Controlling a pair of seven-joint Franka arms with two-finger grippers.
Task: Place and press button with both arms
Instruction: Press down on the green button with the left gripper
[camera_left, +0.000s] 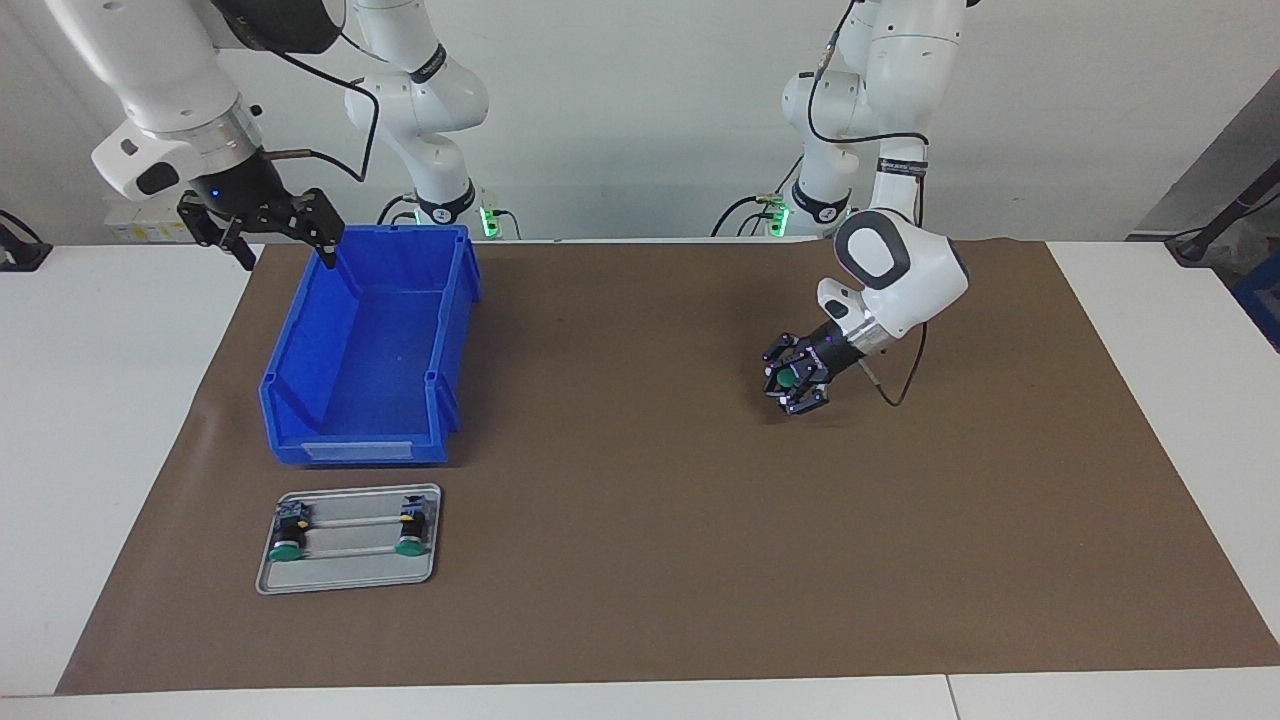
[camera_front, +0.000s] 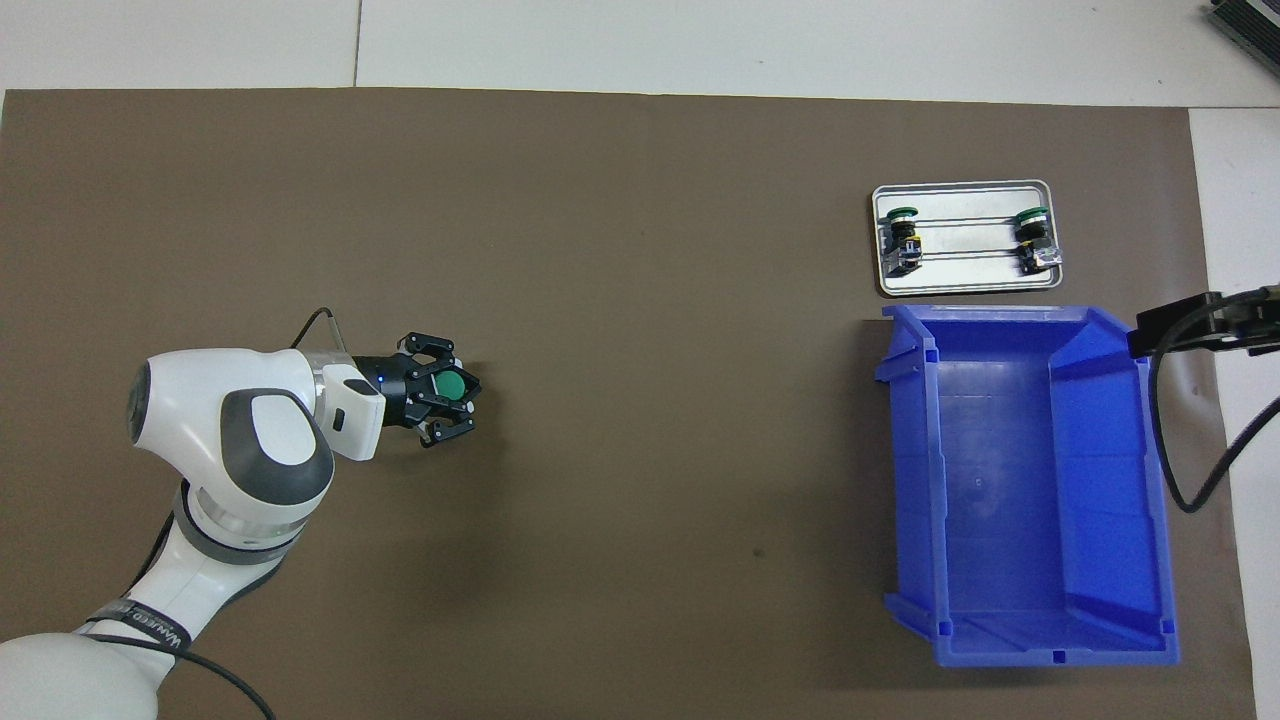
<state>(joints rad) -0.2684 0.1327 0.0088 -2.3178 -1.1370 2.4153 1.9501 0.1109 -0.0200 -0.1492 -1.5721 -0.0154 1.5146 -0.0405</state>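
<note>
My left gripper (camera_left: 795, 382) is shut on a green-capped button (camera_left: 789, 379), low over the brown mat toward the left arm's end of the table. In the overhead view the gripper (camera_front: 447, 392) points sideways with the green cap (camera_front: 453, 386) showing between its fingers. I cannot tell if the button touches the mat. Two more buttons (camera_left: 287, 549) (camera_left: 408, 545) lie in a flat silver tray (camera_left: 347, 578). My right gripper (camera_left: 265, 225) is open and empty, raised over the table's edge beside the blue bin (camera_left: 300, 330); it also shows in the overhead view (camera_front: 1190, 328).
The blue bin (camera_front: 905, 480) is empty and stands at the right arm's end. The silver tray (camera_front: 965, 285) lies just farther from the robots than the bin. The brown mat (camera_left: 640, 500) covers most of the white table.
</note>
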